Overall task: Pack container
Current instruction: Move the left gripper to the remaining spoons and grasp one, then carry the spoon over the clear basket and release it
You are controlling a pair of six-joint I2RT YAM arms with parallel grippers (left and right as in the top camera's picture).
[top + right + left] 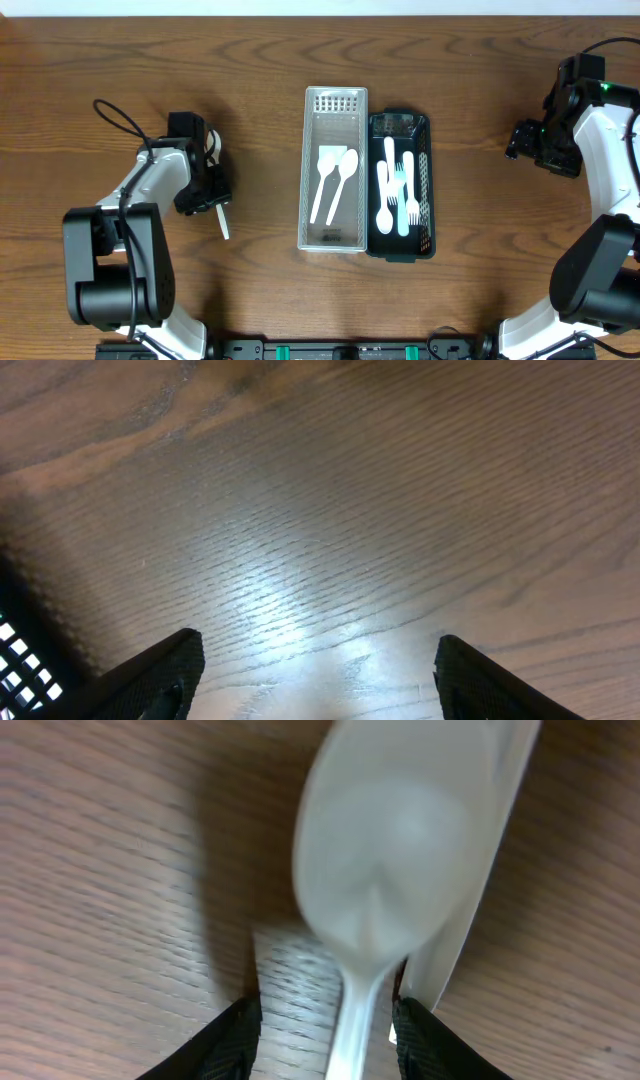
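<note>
Clear tray point(304, 170), black tray point(432, 180) part-filled; spoon point(400, 850), knife point(224, 222) unpacked on bench point(250, 60). My L hand point(328, 1025) straddles spoon, jaws not clamped; R hand point(315, 675) wide, empty.

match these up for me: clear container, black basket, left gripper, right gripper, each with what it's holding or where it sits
Things:
1. clear container
2. black basket
3. left gripper
4. right gripper

States:
A. right of the other bin, holds a heap of utensils
B. open above bare table
C. holds just two white utensils
D. spoon handle between its fingers

Pairs: 1-C, 2-A, 3-D, 4-B
</note>
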